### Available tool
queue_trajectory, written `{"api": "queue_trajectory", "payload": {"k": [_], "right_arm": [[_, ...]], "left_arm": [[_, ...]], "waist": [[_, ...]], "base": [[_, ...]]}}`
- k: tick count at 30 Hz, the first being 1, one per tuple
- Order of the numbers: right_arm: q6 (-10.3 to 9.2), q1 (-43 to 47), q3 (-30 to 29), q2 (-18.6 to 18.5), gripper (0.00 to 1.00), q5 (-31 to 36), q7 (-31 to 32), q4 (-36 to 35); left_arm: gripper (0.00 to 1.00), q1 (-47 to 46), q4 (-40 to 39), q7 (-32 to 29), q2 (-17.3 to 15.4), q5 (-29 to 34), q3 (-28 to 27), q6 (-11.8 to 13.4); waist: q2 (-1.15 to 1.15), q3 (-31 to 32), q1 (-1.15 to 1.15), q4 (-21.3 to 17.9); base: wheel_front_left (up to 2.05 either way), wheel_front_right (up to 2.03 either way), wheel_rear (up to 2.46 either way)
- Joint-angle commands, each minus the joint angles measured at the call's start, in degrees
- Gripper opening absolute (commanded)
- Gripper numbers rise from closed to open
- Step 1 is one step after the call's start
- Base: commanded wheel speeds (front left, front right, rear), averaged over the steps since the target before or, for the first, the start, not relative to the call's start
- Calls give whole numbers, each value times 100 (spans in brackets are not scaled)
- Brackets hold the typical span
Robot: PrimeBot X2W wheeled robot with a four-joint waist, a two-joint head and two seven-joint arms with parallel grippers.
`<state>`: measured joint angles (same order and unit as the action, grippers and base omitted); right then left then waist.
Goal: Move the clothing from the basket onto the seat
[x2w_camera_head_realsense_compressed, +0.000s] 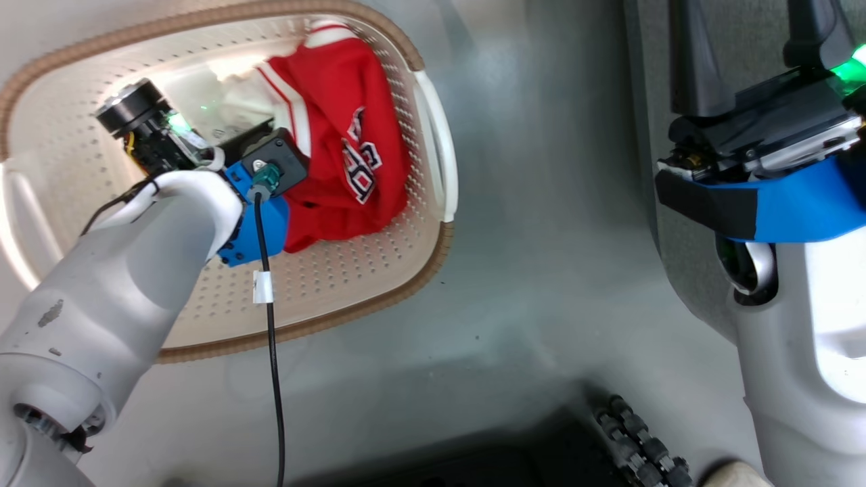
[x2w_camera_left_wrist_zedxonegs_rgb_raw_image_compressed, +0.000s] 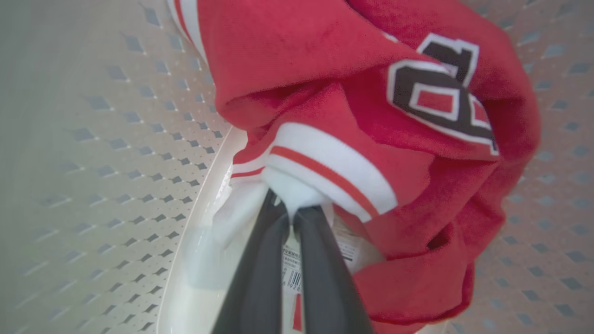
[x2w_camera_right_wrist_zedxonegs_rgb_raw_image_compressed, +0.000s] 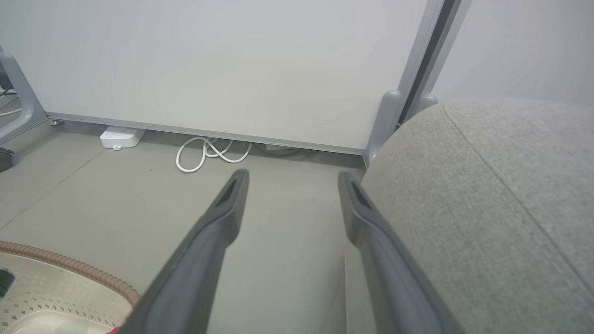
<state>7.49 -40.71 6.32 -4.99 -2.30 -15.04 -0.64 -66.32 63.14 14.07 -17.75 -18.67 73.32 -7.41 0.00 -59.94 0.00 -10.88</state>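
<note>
So the left gripper [x2w_camera_left_wrist_zedxonegs_rgb_raw_image_compressed: 292, 208] is pinched shut on the jersey [x2w_camera_left_wrist_zedxonegs_rgb_raw_image_compressed: 301, 60] by its striped trim, a firm edge for lifting. It sits near the middle of the basket [x2w_camera_head_realsense_compressed: 352, 270]. Meanwhile the right gripper [x2w_camera_right_wrist_zedxonegs_rgb_raw_image_compressed: 292, 185] hangs wide apart near the seat [x2w_camera_right_wrist_zedxonegs_rgb_raw_image_compressed: 487, 195].

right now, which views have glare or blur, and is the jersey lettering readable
Head view: glare washes out the basket wall at upper left, jersey lettering legible but skewed. Left wrist view: left hand soft, being near the lens, white trim clear, lettering crisp. Right wrist view: even light, right hand slightly soft, seat weave sharp.
</note>
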Motion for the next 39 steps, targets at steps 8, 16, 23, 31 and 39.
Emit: {"api": "queue_trajectory", "payload": {"k": [8, 16, 23, 31, 39], "right_arm": [[1, 160, -110, -152, 100, 52, -21, 109], [1, 409, -207, -283, 100, 57, -21, 274], [1, 684, -248, -378, 100, 26, -21, 451], [1, 1115, -287, -404, 100, -30, -21, 661], [1, 1559, -344, -335, 100, -85, -21, 811]], "left_arm": [[0, -16, -498, 116, 163, -435, -214, -3], [0, 541, -1511, 120, 169, -366, -795, 205], [0, 1007, -2160, 119, 246, -184, -1271, 282], [0, 1510, -2706, 120, 291, -36, -1906, 297], [0, 1856, -3096, 120, 452, 95, -2434, 282]], "waist": [[0, 564, 0, 376], [0, 1254, 0, 648], [0, 1917, 0, 830], [0, 2803, 0, 959], [0, 3616, 0, 1037]], "base": [[0, 0, 0], [0, 0, 0], [0, 0, 0], [0, 0, 0], [0, 0, 0]]}}
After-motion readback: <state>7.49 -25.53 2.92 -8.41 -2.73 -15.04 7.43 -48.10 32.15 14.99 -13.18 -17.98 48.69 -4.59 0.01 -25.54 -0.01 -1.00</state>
